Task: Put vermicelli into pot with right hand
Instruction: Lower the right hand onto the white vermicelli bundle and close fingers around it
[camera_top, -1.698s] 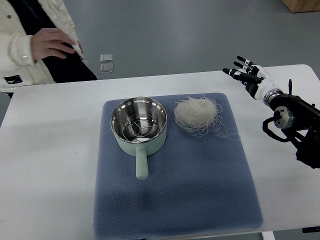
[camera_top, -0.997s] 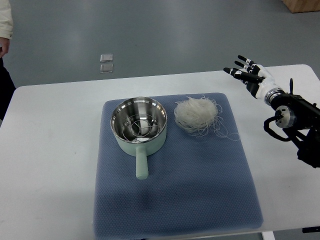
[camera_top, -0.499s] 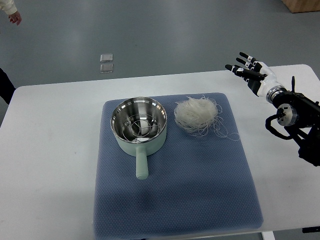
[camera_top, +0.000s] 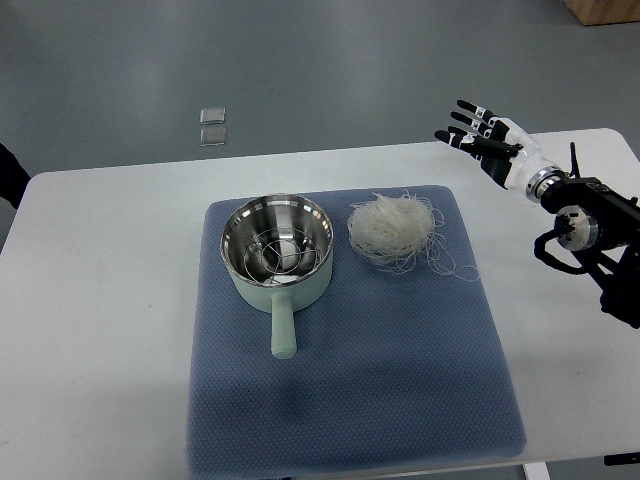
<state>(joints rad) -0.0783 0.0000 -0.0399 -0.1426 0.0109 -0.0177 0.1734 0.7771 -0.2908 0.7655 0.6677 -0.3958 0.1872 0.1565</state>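
Observation:
A nest of white vermicelli (camera_top: 393, 230) lies on the blue mat (camera_top: 350, 370), just right of the pot. The pot (camera_top: 277, 247) is pale green outside and steel inside, with a wire rack at its bottom and its handle (camera_top: 283, 330) pointing toward me. My right hand (camera_top: 478, 140) hovers over the far right part of the table, up and to the right of the vermicelli, apart from it. Its fingers are spread and hold nothing. The left arm does not show.
The white table (camera_top: 100, 300) carries the mat. Two small clear squares (camera_top: 212, 125) lie on the grey floor beyond the far edge. A dark sliver of a person's clothing (camera_top: 8, 175) shows at the left edge.
My right hand has risen and shifted a little left and farther away, staying spread. The person at the far left has withdrawn almost out of the picture.

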